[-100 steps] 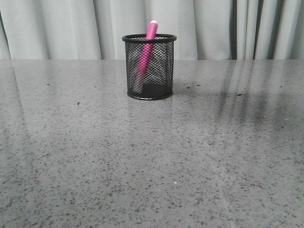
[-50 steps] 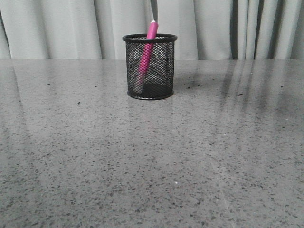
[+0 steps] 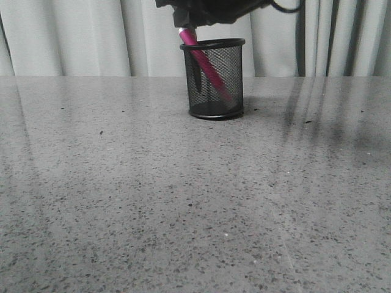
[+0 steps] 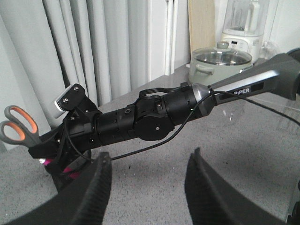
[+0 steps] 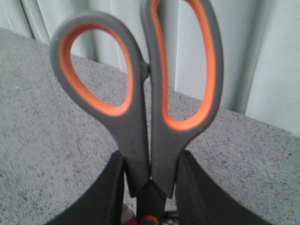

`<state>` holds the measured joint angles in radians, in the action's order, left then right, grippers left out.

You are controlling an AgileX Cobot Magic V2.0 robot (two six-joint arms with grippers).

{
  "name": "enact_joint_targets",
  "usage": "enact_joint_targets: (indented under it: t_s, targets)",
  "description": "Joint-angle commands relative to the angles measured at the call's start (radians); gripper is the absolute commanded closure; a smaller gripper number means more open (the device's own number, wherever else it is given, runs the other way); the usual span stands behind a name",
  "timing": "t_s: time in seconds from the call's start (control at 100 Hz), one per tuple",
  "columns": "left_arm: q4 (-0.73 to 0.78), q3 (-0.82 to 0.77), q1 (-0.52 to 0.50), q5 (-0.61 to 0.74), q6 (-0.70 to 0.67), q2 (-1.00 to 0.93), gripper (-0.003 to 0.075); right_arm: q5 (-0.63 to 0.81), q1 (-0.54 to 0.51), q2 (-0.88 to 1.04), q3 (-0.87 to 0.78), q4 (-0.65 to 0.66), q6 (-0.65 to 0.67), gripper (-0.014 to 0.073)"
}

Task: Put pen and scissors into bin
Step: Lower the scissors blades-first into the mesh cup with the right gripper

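Observation:
The black mesh bin (image 3: 215,79) stands at the back middle of the table. The magenta pen (image 3: 204,61) leans inside it, its top over the left rim. My right gripper (image 3: 194,21) hangs just above the bin at the top edge of the front view. In the right wrist view it (image 5: 150,187) is shut on the scissors (image 5: 150,93) just above the orange pivot, handles up. A dark blade (image 3: 194,73) shows inside the mesh. My left gripper (image 4: 147,183) is open and empty, off to the side, facing the right arm (image 4: 154,115) and the scissors' handles (image 4: 16,124).
Grey curtains (image 3: 73,36) hang behind the table's far edge. In the left wrist view a lidded pot (image 4: 220,63) and a white blender (image 4: 243,28) stand at the far end, and a cable (image 4: 154,145) hangs under the right arm.
The right arm has come down into the front view over the bin. The bin has shifted right and a little back, and the pen now leans the other way.

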<state>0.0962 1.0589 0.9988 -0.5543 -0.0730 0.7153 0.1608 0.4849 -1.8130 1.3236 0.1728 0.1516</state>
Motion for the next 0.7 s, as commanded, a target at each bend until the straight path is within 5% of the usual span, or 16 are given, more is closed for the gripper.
enact_joint_targets:
  t_s: [0.0, 0.69]
  targets:
    - [-0.001, 0.011, 0.008, 0.087, -0.012, 0.001, 0.0397, 0.082, -0.006, 0.051, -0.011, -0.033, -0.006, 0.0666]
    - [0.021, 0.008, 0.008, 0.091, -0.012, 0.001, 0.0397, 0.168, -0.007, 0.116, -0.123, -0.047, -0.007, 0.0666]
